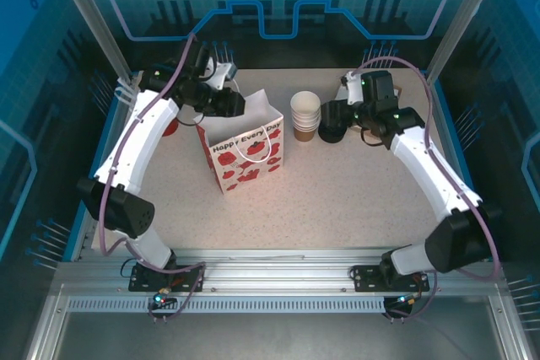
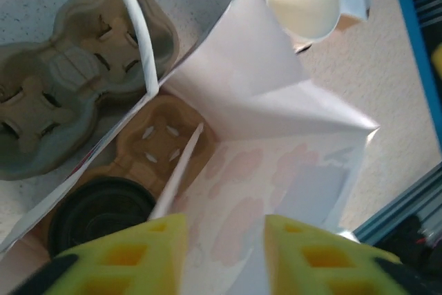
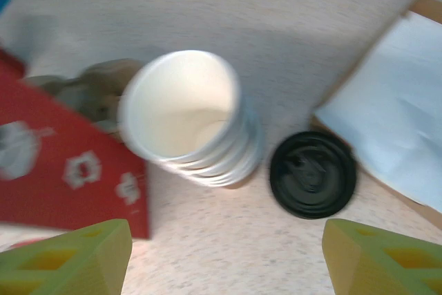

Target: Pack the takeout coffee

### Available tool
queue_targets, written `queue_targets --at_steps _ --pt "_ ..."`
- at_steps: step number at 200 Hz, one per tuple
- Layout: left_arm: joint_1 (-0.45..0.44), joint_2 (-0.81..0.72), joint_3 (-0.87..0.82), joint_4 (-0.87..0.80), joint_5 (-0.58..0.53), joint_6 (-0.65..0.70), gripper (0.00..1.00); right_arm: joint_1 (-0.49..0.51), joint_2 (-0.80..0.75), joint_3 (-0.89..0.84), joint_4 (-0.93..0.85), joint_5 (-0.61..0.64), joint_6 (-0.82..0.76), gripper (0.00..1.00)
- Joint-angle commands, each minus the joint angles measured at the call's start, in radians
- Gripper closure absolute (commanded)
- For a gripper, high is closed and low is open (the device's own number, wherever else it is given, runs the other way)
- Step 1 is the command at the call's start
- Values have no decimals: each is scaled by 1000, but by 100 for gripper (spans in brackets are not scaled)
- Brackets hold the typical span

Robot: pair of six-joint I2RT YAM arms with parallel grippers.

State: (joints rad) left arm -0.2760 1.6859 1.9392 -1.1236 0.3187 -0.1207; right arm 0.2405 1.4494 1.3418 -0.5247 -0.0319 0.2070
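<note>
Two grippers, both released, we see: the left gripper (image 2: pixel 224 257) hangs empty over the paper bag (image 2: pixel 262 67), where the coffee (image 2: pixel 100 215) sits in a cardboard tray (image 2: pixel 159 136); the right gripper (image 3: pixel 224 253) hovers empty above stacked cups (image 3: pixel 183 112) and a loose lid (image 3: pixel 312 174).

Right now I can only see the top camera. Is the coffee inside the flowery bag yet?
Observer: Yes. The left wrist view looks straight down into the bag. The takeout coffee sits black lid up in a brown carrier at the bottom.
Operator: Yay! Is anything left outside the bag?
Observer: In the right wrist view, a loose black lid lies on the table beside the stack of white cups.
</note>
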Motion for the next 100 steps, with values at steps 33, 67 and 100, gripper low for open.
queue_targets --at_steps 33,67,100 --pt "1 -144 20 171 27 -21 45 -157 311 192 -88 255 30 26" --pt "1 -253 -115 299 60 -67 44 -200 544 372 -167 314 36 26" --pt "0 -315 -160 327 75 -75 44 -208 744 563 -249 356 26 25"
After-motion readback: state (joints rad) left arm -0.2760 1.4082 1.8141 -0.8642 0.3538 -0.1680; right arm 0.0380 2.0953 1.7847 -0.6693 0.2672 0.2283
